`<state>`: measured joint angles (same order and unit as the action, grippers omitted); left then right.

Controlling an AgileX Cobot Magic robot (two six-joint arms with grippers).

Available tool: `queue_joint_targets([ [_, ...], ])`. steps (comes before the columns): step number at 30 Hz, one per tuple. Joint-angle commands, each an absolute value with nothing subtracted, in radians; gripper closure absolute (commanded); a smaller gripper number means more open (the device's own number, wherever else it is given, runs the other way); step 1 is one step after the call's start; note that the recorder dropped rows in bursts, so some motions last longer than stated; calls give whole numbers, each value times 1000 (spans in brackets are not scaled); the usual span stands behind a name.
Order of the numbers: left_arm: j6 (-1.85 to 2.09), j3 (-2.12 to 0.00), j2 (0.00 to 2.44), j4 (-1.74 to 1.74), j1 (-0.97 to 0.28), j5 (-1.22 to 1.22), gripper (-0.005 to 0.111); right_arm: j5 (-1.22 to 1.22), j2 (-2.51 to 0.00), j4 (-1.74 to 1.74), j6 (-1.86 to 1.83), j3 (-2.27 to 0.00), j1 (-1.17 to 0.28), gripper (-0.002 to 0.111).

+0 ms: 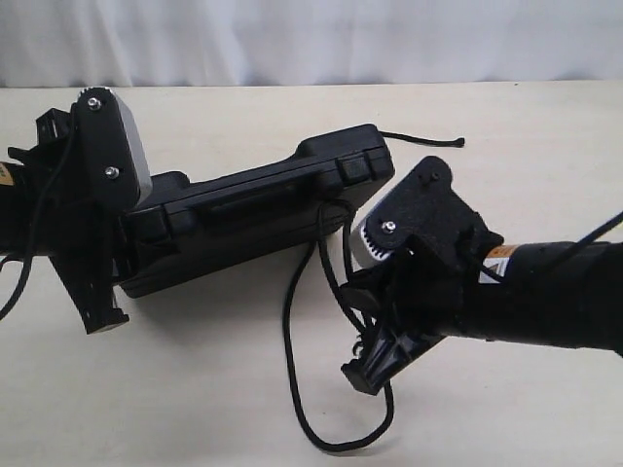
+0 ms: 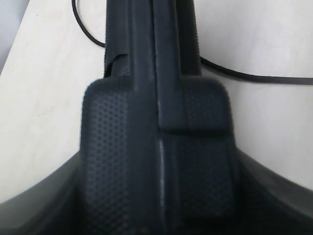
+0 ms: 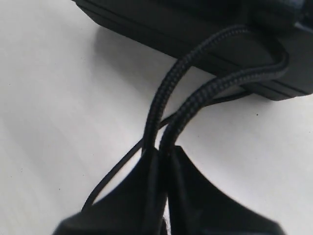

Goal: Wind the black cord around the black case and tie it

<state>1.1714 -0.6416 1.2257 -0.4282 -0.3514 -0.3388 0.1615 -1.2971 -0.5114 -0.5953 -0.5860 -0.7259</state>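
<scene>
Exterior view: your black case (image 1: pixel 258 209) sits slantwise across the middle of the table (image 1: pixel 506 418), one end toward the left arm, the other up and to the right. Your left gripper (image 1: pixel 122 258) has that near end between wide-set jaws and is clamped on it. Left wrist view shows the case's seam edge filling the gap, with a finger (image 2: pixel 34 210) curving in on each side. The held end is off the surface.

Your right gripper (image 1: pixel 362 373) sits just below the case's far end, jaws pinched tight on the black cord (image 1: pixel 289 331). Right wrist view: two braided strands run from the fingertips up to the case edge, with another run of cord on the table behind them. The cord crosses the case near its right end. A slack loop trails on the table toward the front, and the free end lies beyond the far corner.
</scene>
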Motion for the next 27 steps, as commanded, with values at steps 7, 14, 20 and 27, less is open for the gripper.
queue_joint_targets([
  [7,1182,-637,1230,-432,-355,-360,107,93,-1403,-543,-650,-676,-854,104],
  [14,1190,-637,1230,-432,-355,-360,107,12,-1422,-580,-570,-676,-838,104],
  [20,1207,-637,1230,-432,-355,-366,107,-74,-1469,-635,-460,-676,-838,104],
  [27,1207,-637,1230,-432,-355,-366,107,-112,-1509,-650,-353,-726,-838,104],
])
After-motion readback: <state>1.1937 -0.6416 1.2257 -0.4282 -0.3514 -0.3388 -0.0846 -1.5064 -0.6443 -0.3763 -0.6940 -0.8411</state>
